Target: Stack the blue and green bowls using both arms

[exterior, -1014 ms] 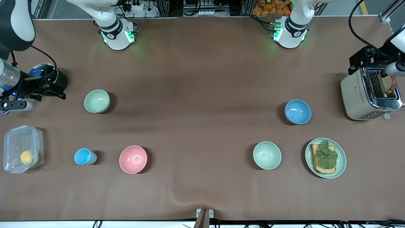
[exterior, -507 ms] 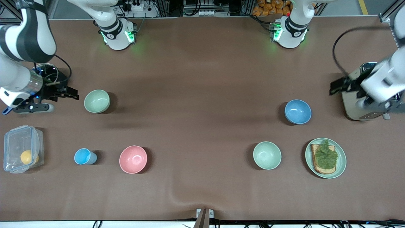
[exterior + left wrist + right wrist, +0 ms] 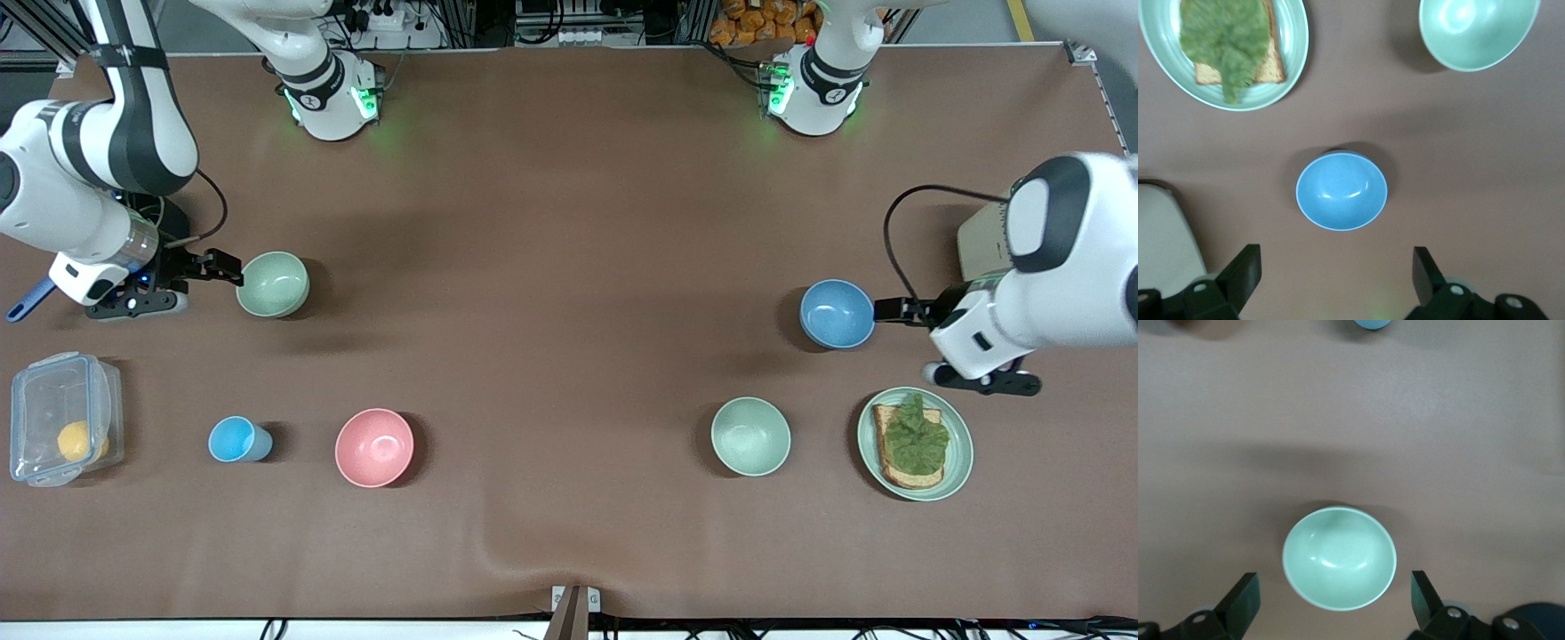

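1. We judge this to be the approach step: each arm is lined up on its own bowl and neither bowl has been grasped or lifted.
2. The left gripper [image 3: 1331,280] hangs just beside the blue bowl [image 3: 837,314], on the side toward the left arm's end of the table. Its fingers are spread wide and hold nothing; in the left wrist view the bowl sits ahead of the gap between them, apart from both.
3. The right gripper [image 3: 1331,600] is just beside the green bowl [image 3: 273,284], toward the right arm's end of the table, its fingers likewise spread and empty. The bowl's rim lies below them, not in between them.
4. Both bowls rest upright on the table [image 3: 569,267], well apart. A second green bowl [image 3: 750,436] lies nearer the front camera than the blue one, beside a plate with toast [image 3: 958,462].
5. Next, we think each gripper must drop over a rim and pinch the wall, then one bowl must be carried to the other.
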